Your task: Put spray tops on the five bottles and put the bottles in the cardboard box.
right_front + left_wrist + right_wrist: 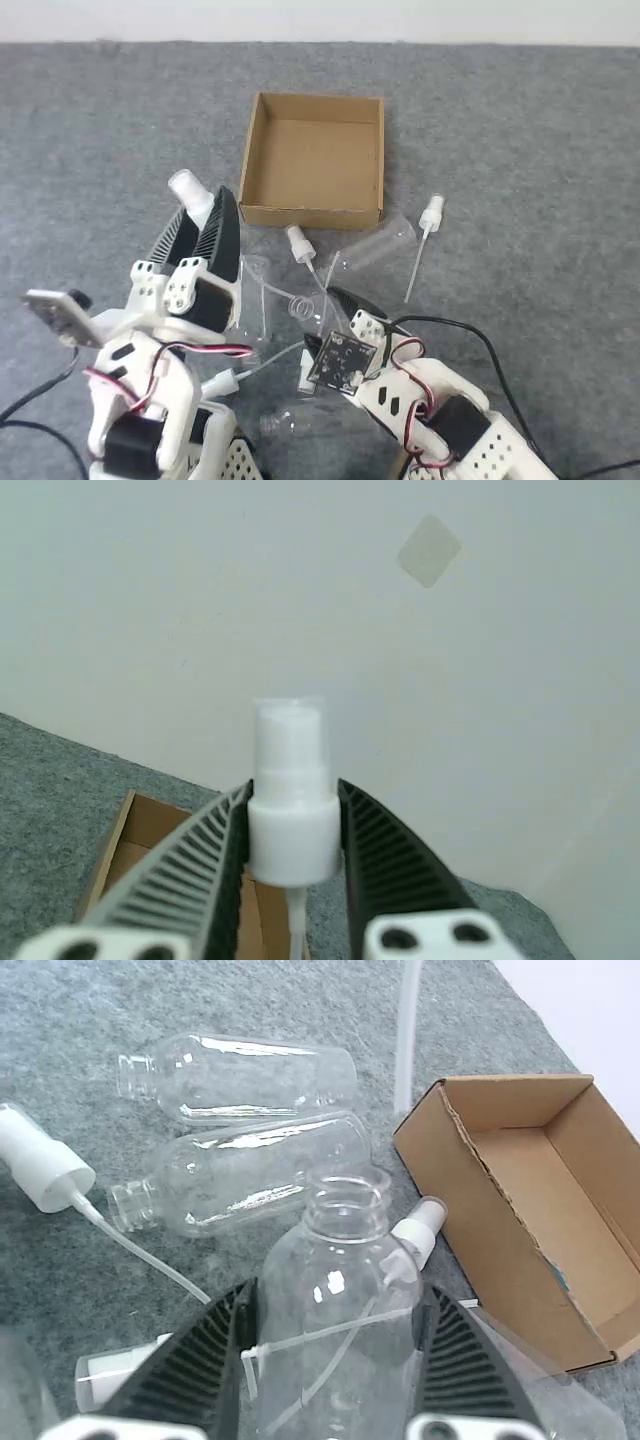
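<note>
Now, stage: judged early, a first cap about to be fitted; no bottle in the cardboard box (311, 215) yet.
Left gripper (293, 792): clamped on the collar of a spray top (291, 810), raised well above the table, nozzle end out past the fingertips.
Dip tube (296, 925): running back from the collar between the fingers, in line with the top.
Right gripper (335, 1312): closed around the body of a clear bottle (338, 1280), low over the table.
Bottle axis: along the right fingers, open neck past the fingertips and aimed towards the left arm's side.
Key relation: in the high view, spray top to the left of the held bottle and nearer the box, well apart from its neck; tube end and open neck not yet lined up.
Next move, as a judgement: tube end to be turned towards the neck, threaded in, then the collar seated; left arm the one carrying the top across.
Risk: thin tube catching on the rim.
Elsewhere: two uncapped bottles (238, 1175) lying side by side just beside the box; loose tops (431, 214) lying nearby.
</note>
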Motion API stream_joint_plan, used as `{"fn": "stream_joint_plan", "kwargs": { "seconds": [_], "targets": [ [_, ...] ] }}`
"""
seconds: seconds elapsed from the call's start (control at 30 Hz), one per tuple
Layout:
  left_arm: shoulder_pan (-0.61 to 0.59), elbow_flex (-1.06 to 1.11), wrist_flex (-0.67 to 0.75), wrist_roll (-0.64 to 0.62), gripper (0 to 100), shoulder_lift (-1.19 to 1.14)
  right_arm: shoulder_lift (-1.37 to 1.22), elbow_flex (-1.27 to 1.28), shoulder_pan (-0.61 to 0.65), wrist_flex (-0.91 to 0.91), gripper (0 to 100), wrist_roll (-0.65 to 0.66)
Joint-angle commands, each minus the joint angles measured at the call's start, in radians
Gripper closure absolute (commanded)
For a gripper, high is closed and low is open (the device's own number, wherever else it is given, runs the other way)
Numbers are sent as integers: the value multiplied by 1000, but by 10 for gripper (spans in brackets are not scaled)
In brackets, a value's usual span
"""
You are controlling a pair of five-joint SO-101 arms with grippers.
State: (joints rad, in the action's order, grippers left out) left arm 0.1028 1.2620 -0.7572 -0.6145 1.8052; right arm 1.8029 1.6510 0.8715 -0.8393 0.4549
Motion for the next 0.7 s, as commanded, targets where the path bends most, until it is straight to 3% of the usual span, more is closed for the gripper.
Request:
{"fn": "stream_joint_plan", "kwargs": {
  "seconds": [0.0, 0.47, 0.67],
  "targets": [
    [3, 15, 34, -9, 989, 15, 13, -26, 7, 25, 887, 12],
    [5, 81, 44, -8, 989, 15, 13, -26, 12, 25, 887, 12],
    [6, 179, 163, -8, 989, 15, 13, -26, 12, 25, 887, 12]
  ]
}}
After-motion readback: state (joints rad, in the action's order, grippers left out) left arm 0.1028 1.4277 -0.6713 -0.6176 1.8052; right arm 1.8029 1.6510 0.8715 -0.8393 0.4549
